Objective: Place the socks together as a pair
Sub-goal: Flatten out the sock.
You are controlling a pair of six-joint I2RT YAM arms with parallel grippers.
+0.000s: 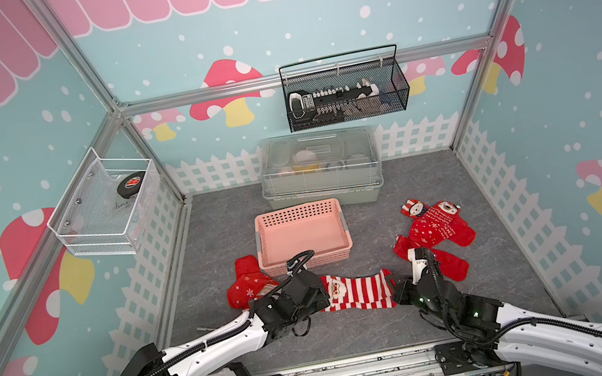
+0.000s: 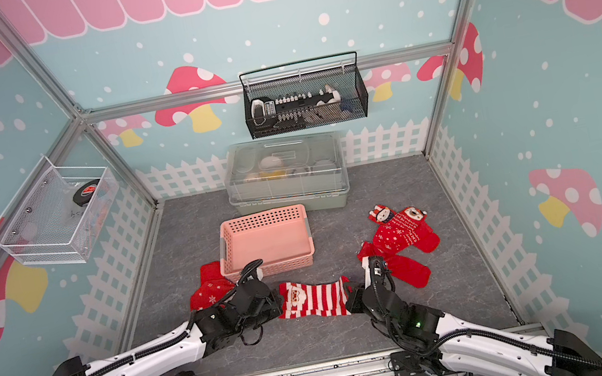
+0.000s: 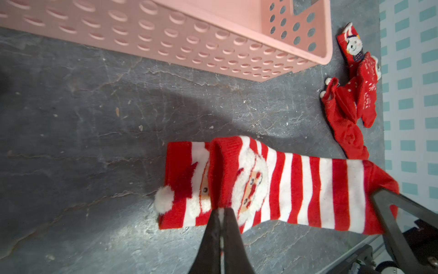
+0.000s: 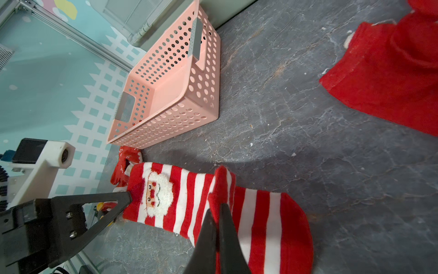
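On the grey worktop, just before the basket, the left pincer is clamped shut on the cuff of the striped sock. The right pincer is clamped shut on its toe, likely stretching it flat over its twin.

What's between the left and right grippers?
The striped socks span it: left gripper pinches the cuff, right gripper the toe. Shows in both top views.

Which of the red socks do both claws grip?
The white-striped Santa sock: left claw pinches its cuff, right claw its toe end. The snowflake socks are in no claw.
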